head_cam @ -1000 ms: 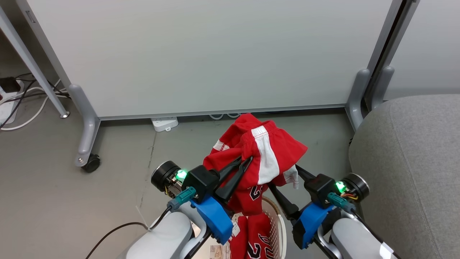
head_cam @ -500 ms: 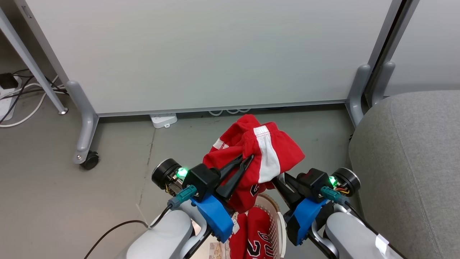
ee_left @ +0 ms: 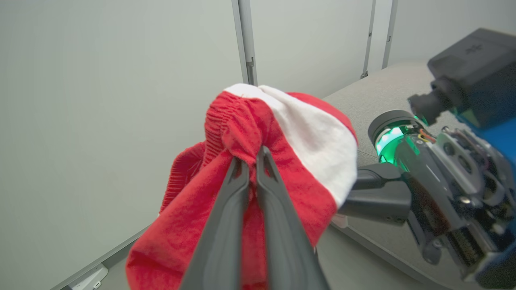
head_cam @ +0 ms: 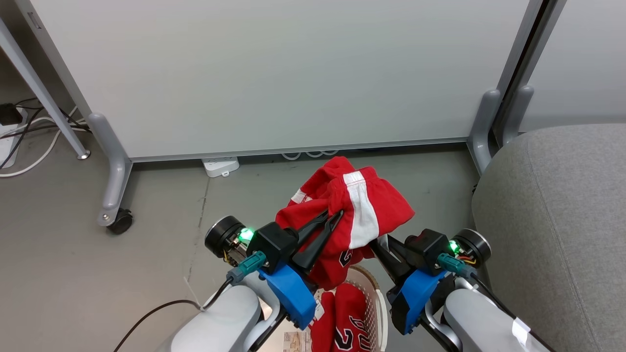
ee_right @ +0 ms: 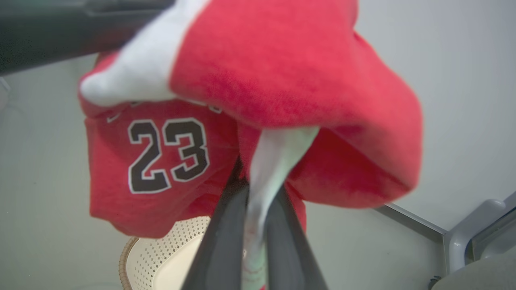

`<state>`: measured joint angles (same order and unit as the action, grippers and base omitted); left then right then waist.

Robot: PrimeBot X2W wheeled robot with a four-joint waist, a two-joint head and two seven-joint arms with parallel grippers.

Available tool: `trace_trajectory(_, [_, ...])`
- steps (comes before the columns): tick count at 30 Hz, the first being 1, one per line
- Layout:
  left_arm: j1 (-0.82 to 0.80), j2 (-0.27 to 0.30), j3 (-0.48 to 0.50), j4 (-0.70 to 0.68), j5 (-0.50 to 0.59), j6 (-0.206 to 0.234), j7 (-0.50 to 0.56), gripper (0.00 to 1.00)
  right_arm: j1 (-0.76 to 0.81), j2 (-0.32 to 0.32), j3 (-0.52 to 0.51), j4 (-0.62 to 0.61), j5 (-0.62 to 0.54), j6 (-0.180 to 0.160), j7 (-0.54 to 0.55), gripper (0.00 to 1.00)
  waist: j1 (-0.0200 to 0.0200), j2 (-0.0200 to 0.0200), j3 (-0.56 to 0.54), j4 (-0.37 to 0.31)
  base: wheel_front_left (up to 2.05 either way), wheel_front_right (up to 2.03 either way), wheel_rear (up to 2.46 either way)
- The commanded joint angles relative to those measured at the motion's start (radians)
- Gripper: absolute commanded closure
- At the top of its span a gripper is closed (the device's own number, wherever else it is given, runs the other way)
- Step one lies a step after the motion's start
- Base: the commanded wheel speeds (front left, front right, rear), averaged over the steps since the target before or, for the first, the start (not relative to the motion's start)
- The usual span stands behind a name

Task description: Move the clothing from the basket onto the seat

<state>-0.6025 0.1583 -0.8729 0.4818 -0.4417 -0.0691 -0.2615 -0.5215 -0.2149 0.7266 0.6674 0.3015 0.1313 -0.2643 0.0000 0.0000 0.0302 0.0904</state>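
Note:
The red clothing (head_cam: pixel 362 205) with a white stripe hangs bunched above the basket (head_cam: pixel 380 305), held by both grippers. My left gripper (head_cam: pixel 337 216) is shut on a red fold near the waistband (ee_left: pixel 238 129). My right gripper (ee_right: pixel 260 197) is shut on a white tag or trim under the bundle; in the head view its tips (head_cam: pixel 379 245) are hidden by cloth. A red piece with black "23" (ee_right: pixel 169 157) dangles below. More red cloth with lettering (head_cam: pixel 349 322) lies in the cream perforated basket (ee_right: pixel 161 257). The grey seat (head_cam: pixel 552 220) is to the right.
A white partition panel (head_cam: pixel 274 73) on grey wheeled feet (head_cam: pixel 115 215) stands ahead across the floor. A power strip (head_cam: pixel 221 166) lies under it, and cables (head_cam: pixel 29 132) run at the far left. A second panel foot (head_cam: pixel 481 127) stands by the seat's corner.
My right gripper's fingers, spread apart a second ago, have closed on the cloth and shifted left under the bundle. The head view has shifted slightly. The left gripper holds as before.

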Motion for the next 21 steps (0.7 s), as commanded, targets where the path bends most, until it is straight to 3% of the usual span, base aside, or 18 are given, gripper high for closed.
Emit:
trace_trajectory(1, [-0.004,0.006,0.005,0.0,-0.003,0.002,-0.005,1.0,-0.006,-0.003,0.002,0.001,0.005,-0.001,0.0,1.0,0.0,0.0,-0.001,0.0,0.0,0.0,0.0])
trace_trajectory(8, [-0.01,0.008,0.006,0.003,-0.003,0.006,-0.005,1.0,-0.005,-0.002,-0.009,0.003,0.01,-0.001,0.0,1.0,0.0,0.0,0.003,-0.002,0.0,0.0,0.0])
trace_trajectory(9, [-0.012,0.009,0.007,0.002,0.002,0.009,-0.005,0.6,-0.004,-0.003,-0.01,0.003,0.011,-0.001,0.0,1.0,0.0,0.0,0.004,-0.001,0.0,0.0,0.0])
trace_trajectory(10, [-0.014,0.009,0.009,-0.002,0.006,0.015,-0.005,0.0,-0.004,-0.003,-0.011,0.003,0.012,-0.001,0.0,1.0,0.0,0.0,0.004,-0.002,0.0,0.0,0.0])
trace_trajectory(21, [-0.007,0.012,0.013,-0.009,0.015,0.022,-0.004,0.0,0.004,-0.006,-0.021,0.001,0.017,-0.001,0.0,1.0,0.0,0.0,0.005,-0.006,0.0,0.0,0.0])
